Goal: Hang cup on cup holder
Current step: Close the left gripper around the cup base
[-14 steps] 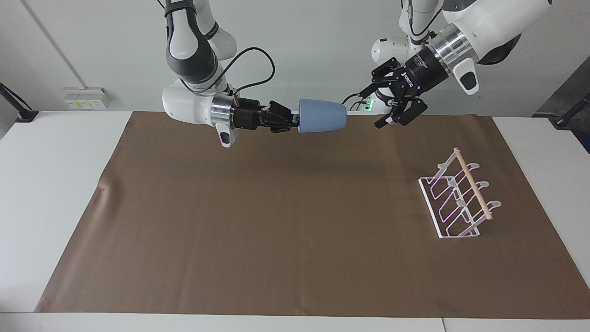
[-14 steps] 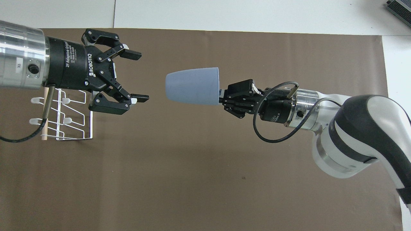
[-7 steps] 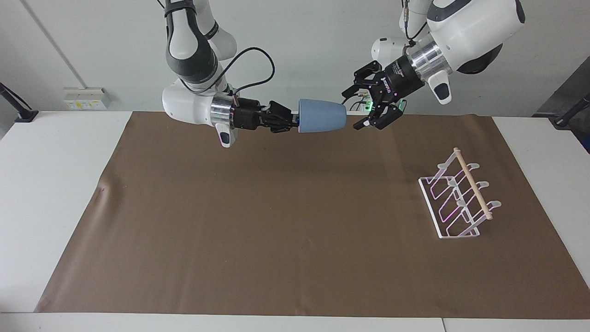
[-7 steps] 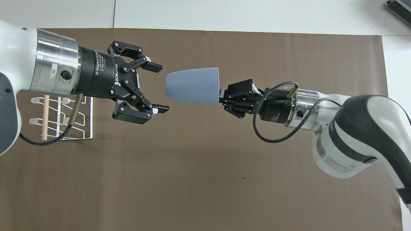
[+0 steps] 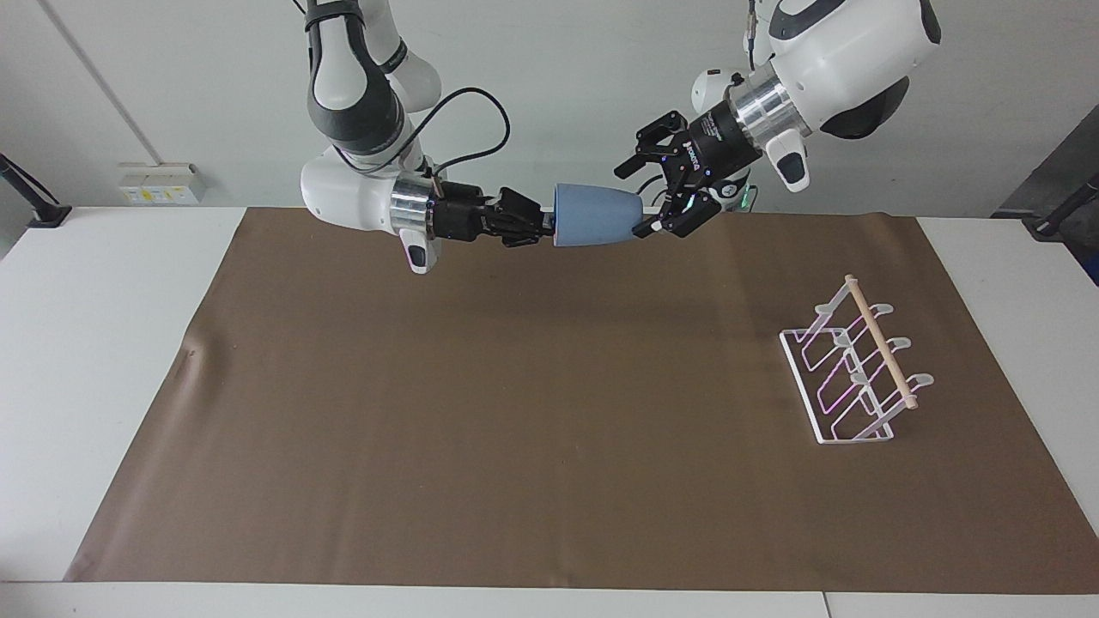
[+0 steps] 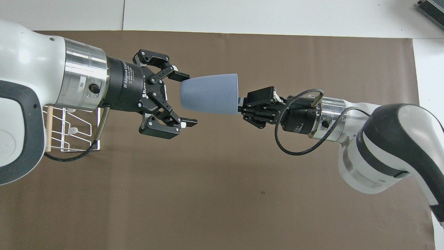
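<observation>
The right hand (image 5: 548, 225) is clamped shut on the rim of the cup (image 5: 597, 216), held sideways in the air above the tabletop (image 5: 103, 343). The left hand (image 5: 657, 206), fingers spread wide, brackets the cup's narrow base at its 3 o'clock in the facing view. The cup holder (image 5: 854, 365) stands toward 4 o'clock, well apart

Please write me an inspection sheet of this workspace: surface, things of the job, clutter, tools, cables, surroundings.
Surface: brown mat on white table.
Job's things: cup held horizontally in the air; cup holder on the mat, toward the left arm's end, empty.
Clutter: nothing seen.
Tools: right tool shut on the cup's rim; left tool open around the cup's base.
Cables: black cable looped at the right wrist.
Surroundings: wall socket box.
</observation>
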